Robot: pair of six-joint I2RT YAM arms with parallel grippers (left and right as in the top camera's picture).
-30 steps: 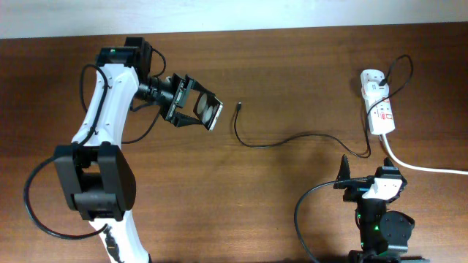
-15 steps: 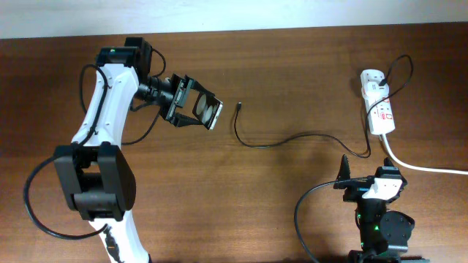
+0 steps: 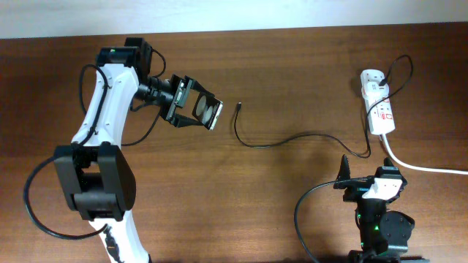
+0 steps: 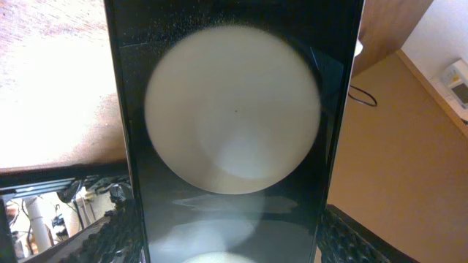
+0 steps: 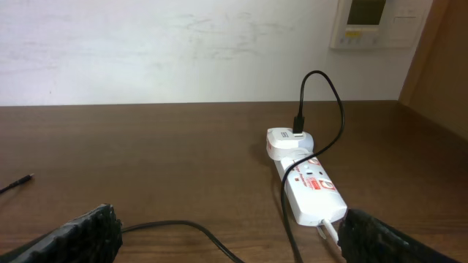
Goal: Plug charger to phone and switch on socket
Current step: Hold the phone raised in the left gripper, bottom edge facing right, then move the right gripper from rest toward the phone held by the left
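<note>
With our left gripper clamped on the phone and the right gripper spread empty, we risk shoving the unpinned charger tip aside.

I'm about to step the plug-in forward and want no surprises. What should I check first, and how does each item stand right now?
1. Phone held in the left gripper: ok, clamped at one end.
2. Charger cable tip loose and reachable: ok, it lies just beside the phone, not touching it.
3. Phone's port facing that tip: cannot tell, no port shows.
4. Cable's far end plugged in at the power strip: ok, it enters the white adapter.
5. Right gripper free to take the tip: ok, open and empty.
6. Power strip switch position: cannot tell.
</note>
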